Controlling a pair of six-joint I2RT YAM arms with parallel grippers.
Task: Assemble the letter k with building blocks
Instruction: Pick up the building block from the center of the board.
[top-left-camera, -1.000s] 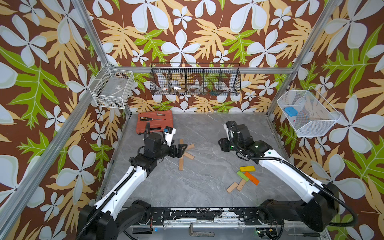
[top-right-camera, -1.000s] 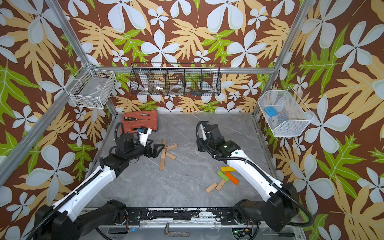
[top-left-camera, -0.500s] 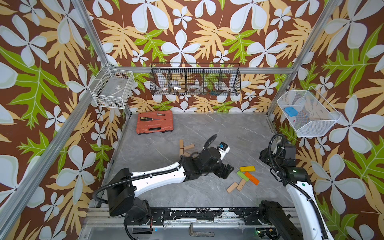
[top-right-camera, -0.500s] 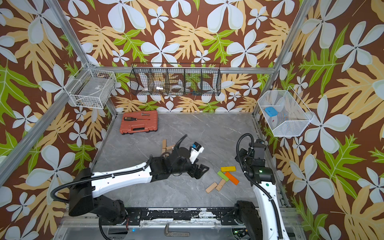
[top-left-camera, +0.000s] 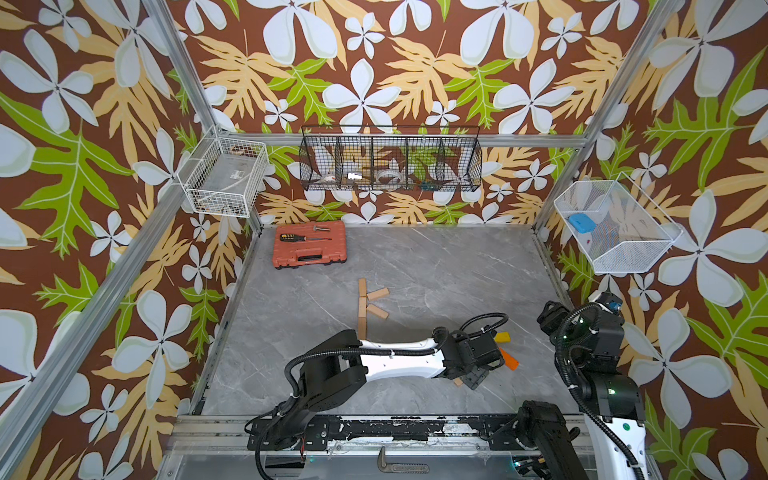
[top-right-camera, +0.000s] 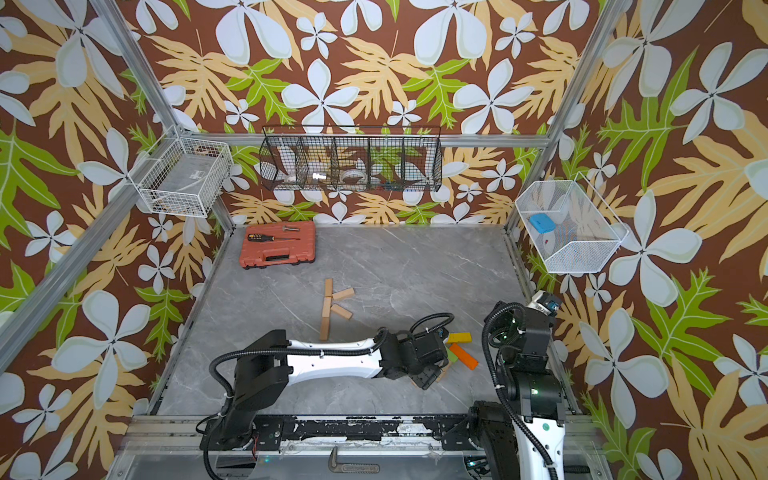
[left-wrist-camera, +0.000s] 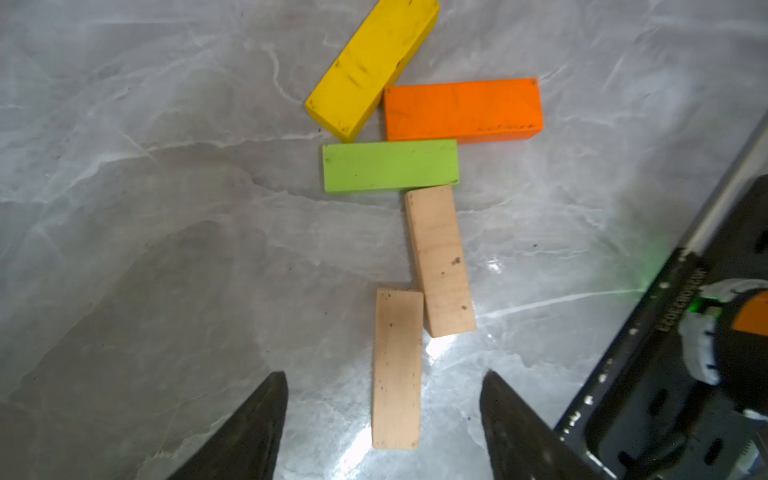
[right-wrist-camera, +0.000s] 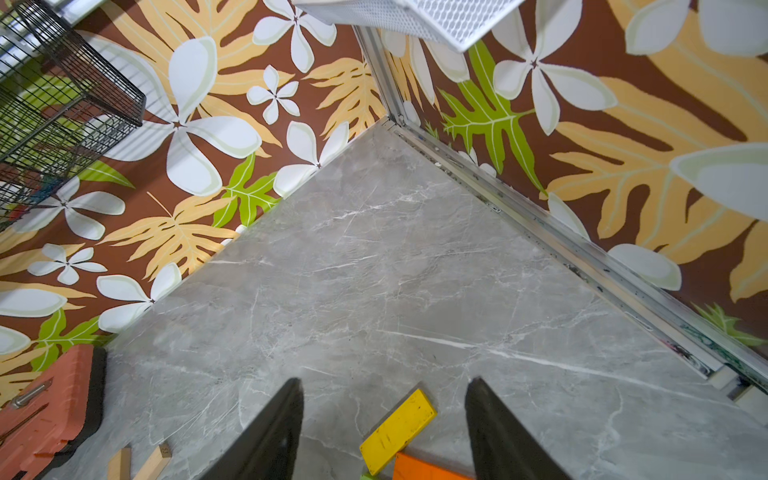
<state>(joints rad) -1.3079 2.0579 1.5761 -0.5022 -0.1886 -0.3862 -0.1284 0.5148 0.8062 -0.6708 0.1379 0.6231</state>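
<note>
swinging my left gripper (left-wrist-camera: 384, 376) over from the half-built k (top-left-camera: 363, 307), i now have its jaws, partly open and empty, straddling a plain wooden block (left-wrist-camera: 397, 368) among the spare blocks (left-wrist-camera: 436, 257); right gripper (right-wrist-camera: 384, 380) backed off, open, empty.

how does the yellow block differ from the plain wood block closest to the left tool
Colour: the yellow block is painted; the plain wood block is bare.
Place: the plain wood block lies in line with the gap of the open left tool, not gripped; the yellow block sits at the pile's far side.
Pose: the plain wood block runs square to the green block; the yellow block is slanted to it.
Both lie flat on the table.
</note>
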